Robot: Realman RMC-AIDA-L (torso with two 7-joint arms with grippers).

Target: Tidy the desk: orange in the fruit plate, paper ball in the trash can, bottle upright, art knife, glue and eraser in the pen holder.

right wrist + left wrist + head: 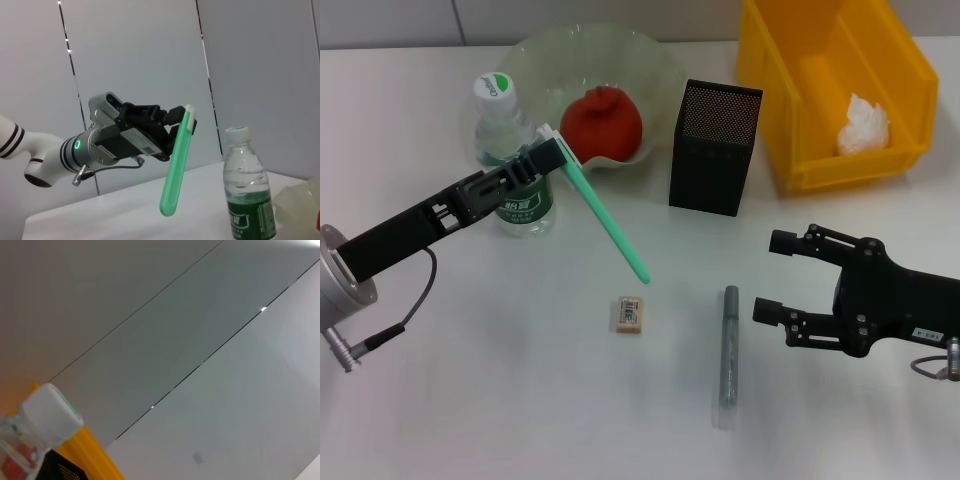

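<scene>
Left tool (552, 150) pinches a long, slim mint-green art knife (608, 226), white-capped, slanting downward.

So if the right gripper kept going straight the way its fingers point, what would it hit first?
Hard to tell, but not the grey pen-shaped stick lying on the white table, just ahead of the open right gripper; it would pass above.

Black pincers (780, 275), silver wrist cuff, green status ring, thin cables.
</scene>
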